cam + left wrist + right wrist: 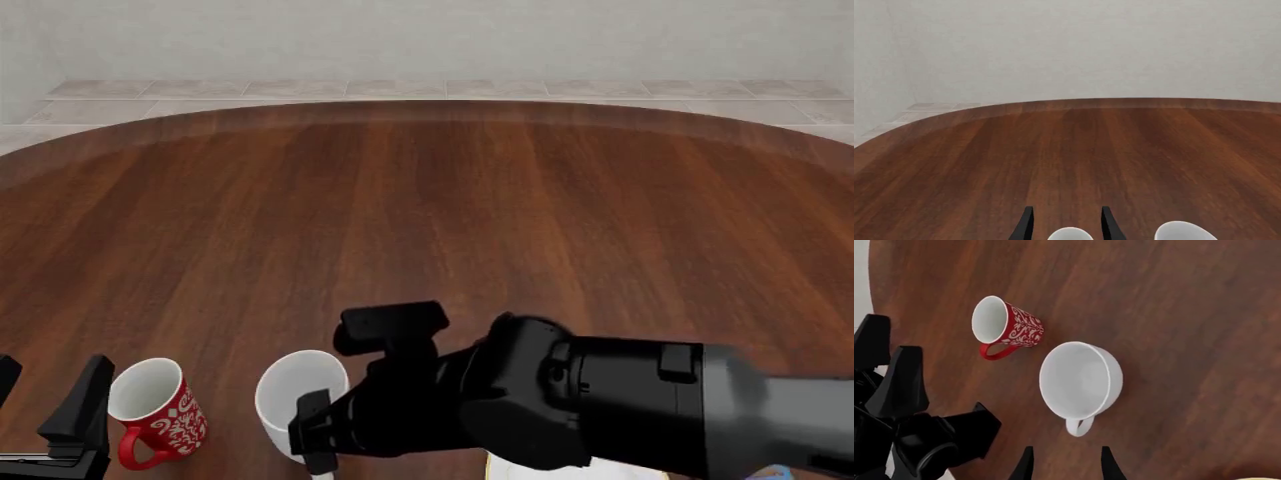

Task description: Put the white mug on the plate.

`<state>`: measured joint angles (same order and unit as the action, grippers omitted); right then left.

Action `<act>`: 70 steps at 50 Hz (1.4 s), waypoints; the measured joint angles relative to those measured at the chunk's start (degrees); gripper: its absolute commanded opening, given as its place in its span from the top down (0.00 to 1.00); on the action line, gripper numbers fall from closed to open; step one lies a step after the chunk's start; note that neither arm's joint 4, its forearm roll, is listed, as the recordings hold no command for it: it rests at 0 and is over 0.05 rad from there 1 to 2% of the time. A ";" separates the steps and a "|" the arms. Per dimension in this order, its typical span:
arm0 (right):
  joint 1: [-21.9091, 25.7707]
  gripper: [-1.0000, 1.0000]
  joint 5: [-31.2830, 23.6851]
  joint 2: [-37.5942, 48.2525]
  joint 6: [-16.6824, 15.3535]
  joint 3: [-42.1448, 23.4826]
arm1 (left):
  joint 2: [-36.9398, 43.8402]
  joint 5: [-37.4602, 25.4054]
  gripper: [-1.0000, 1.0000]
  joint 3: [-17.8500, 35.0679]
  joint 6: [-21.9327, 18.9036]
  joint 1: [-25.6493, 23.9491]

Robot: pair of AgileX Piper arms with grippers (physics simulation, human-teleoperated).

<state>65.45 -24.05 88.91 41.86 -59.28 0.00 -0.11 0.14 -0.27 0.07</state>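
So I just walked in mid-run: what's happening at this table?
The right gripper, jaws open, hovers by the handle of the plain glossy white ceramic mug, which stands upright on the wooden table beside the red mug with a white floral pattern. Nothing is grasped. The left gripper waits open near the red mug.

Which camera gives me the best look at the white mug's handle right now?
The right wrist view: the white mug shows whole from above, handle toward the open right gripper. In the front view the right arm hides part of the mug and most of its handle. The left wrist view shows only white slivers at its edge, no handle.
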 measured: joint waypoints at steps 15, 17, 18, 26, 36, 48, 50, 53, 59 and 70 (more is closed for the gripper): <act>-0.25 0.00 1.31 1.63 0.49 0.42 | 0.00 0.00 0.00 0.00 0.00 0.00; -0.26 0.00 1.39 1.85 0.50 0.37 | 0.00 0.00 0.00 0.00 0.00 0.00; -0.26 0.00 1.43 1.96 0.51 0.34 | 0.00 0.00 0.00 0.00 0.00 0.00; -0.27 0.00 1.82 3.01 0.57 0.04 | 0.00 0.00 0.00 0.00 0.00 0.00; -0.21 0.00 2.69 4.47 0.76 -0.02 | 0.00 0.00 0.00 0.00 0.00 0.00; -0.15 0.00 3.91 6.41 0.99 0.04 | 0.00 0.00 0.00 0.00 0.00 0.00; -0.13 0.00 4.06 6.70 1.03 0.02 | 0.00 0.00 0.00 0.00 0.00 0.00; -0.03 0.00 4.32 7.15 1.13 0.02 | 0.00 0.00 0.00 0.00 0.00 0.00; 0.30 0.00 4.83 8.07 1.40 0.06 | 0.00 0.00 0.00 0.00 0.00 0.00; 0.97 0.00 5.70 9.41 1.90 0.19 | 0.00 0.00 0.00 0.00 0.00 0.00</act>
<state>66.41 -18.35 98.32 43.76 -59.09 0.00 -0.11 0.14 -0.27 0.07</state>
